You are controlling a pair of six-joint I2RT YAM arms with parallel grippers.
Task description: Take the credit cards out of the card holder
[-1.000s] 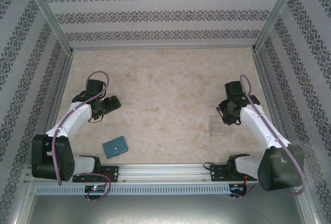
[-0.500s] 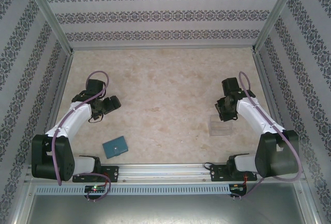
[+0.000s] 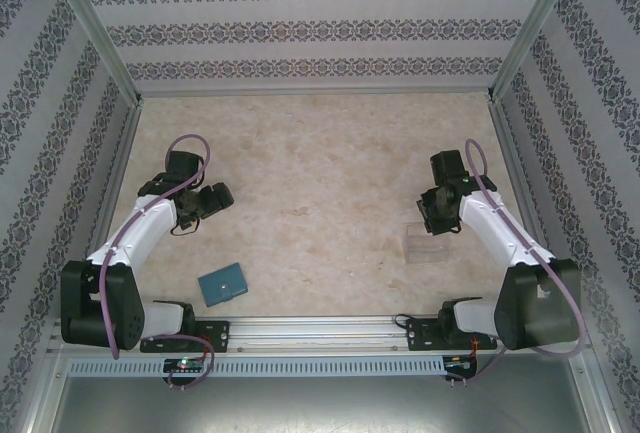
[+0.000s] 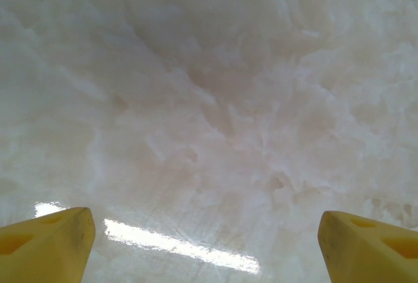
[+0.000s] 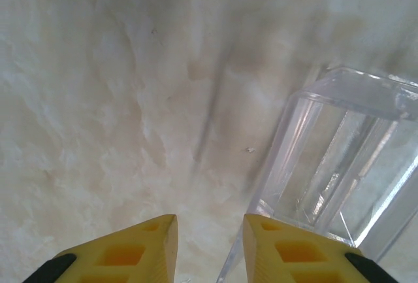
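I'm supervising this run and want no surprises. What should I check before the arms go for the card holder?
1. Card holder flat on the table, clear of both arms: ok.
2. Holder opened: not ok, folded shut.
3. Cards inside: cannot tell.
4. Left gripper open and empty: ok.
5. Right gripper empty: ok, jaws slightly apart beside the clear box.

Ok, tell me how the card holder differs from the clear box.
The card holder is opaque teal; the clear box is see-through. The holder lies flat and thin; the box stands taller, with upright walls. The holder sits skewed at the near left; the box sits on the right, roughly square to the table edge. Both rest on the table.
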